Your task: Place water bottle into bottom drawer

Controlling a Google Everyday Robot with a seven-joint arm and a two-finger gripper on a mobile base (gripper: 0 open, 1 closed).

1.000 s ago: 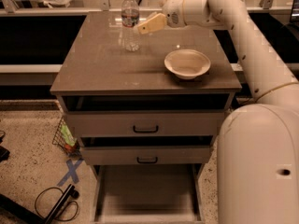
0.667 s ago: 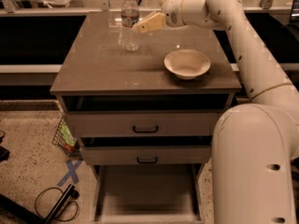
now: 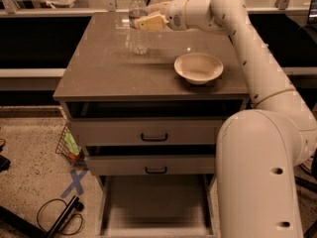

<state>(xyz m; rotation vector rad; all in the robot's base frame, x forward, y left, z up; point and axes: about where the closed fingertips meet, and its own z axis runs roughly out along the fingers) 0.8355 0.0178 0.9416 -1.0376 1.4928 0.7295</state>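
The water bottle (image 3: 139,39), clear with a white cap, stands upright at the back of the cabinet top (image 3: 99,68). My gripper (image 3: 141,16) reaches in from the right at the bottle's label height. Its tan fingers (image 3: 151,22) straddle the bottle, one in front and one behind, and look open. The bottom drawer (image 3: 154,208) is pulled out at floor level, with its flat grey floor bare. The two drawers above it have black handles and stand slightly ajar.
A cream bowl (image 3: 198,67) sits on the right of the cabinet top, under my arm. My white arm and base (image 3: 262,172) fill the right side. A wire basket (image 3: 69,147), blue tape cross (image 3: 75,182) and black cable (image 3: 59,217) lie on the floor to the left.
My gripper has moved left, from just right of the bottle to around it. The bottle has stayed in place.
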